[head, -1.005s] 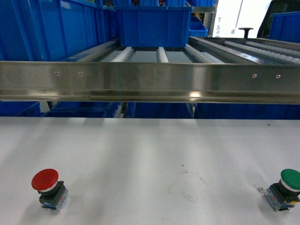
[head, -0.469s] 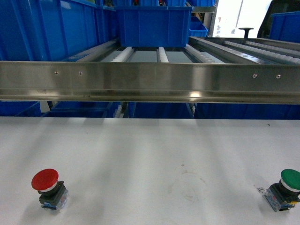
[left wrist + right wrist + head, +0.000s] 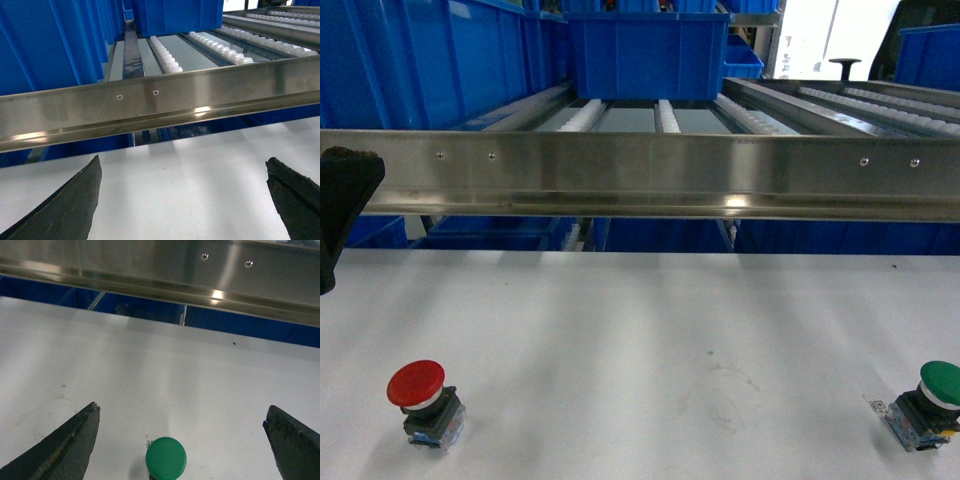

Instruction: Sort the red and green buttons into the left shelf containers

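Head view: my left gripper point(image 3: 342, 210) has just edged in at the left border, a dark shape that wasn't there a moment ago, so the reach is starting. The red button point(image 3: 420, 395) sits upright on the white table point(image 3: 640, 340) front left, the green button point(image 3: 930, 400) front right, both untouched. A blue tub point(image 3: 645, 55) waits on the shelf rollers behind the steel rail point(image 3: 640, 175).

Left wrist: fingers spread wide, nothing between them, no button in sight.

Right wrist: my right gripper point(image 3: 192, 440) is splayed, empty, the green cap centred between its fingers — lined up for a pick, I'd judge
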